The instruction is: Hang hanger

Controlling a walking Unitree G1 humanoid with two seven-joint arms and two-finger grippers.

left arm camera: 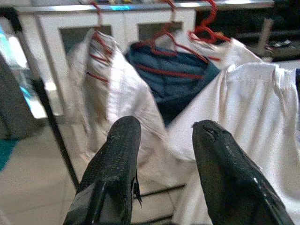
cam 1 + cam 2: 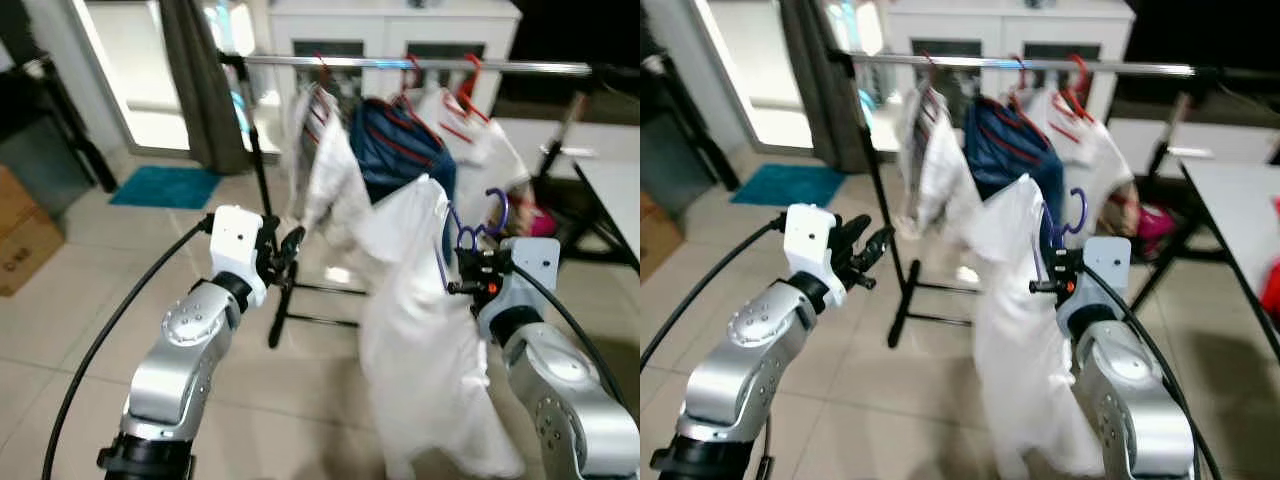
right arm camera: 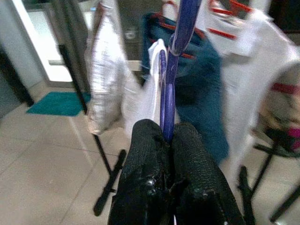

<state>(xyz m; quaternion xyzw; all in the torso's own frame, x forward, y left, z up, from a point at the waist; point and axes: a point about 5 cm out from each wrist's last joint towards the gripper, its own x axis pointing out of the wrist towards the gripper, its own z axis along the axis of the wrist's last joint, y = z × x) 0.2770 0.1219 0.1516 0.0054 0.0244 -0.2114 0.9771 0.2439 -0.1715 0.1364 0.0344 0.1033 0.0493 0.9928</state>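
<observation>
A purple hanger [image 2: 478, 228] carries a white shirt [image 2: 415, 330] that drapes down in front of me. My right gripper [image 2: 470, 268] is shut on the purple hanger [image 3: 168, 89] just below its hook, well under the silver rail [image 2: 420, 66]. The rail holds red hangers [image 2: 470, 75] with a white garment [image 2: 318, 150], a navy garment [image 2: 400, 150] and another white one. My left gripper [image 2: 290, 250] is raised to the left of the white shirt, open with nothing between its fingers [image 1: 117, 159].
The rack's black upright [image 2: 255, 170] and floor foot [image 2: 300, 320] stand just behind my left gripper. A white cabinet [image 2: 390, 30] is behind the rail. A teal mat [image 2: 165, 185] and a cardboard box [image 2: 20, 235] lie left, and a table edge [image 2: 610, 190] is right.
</observation>
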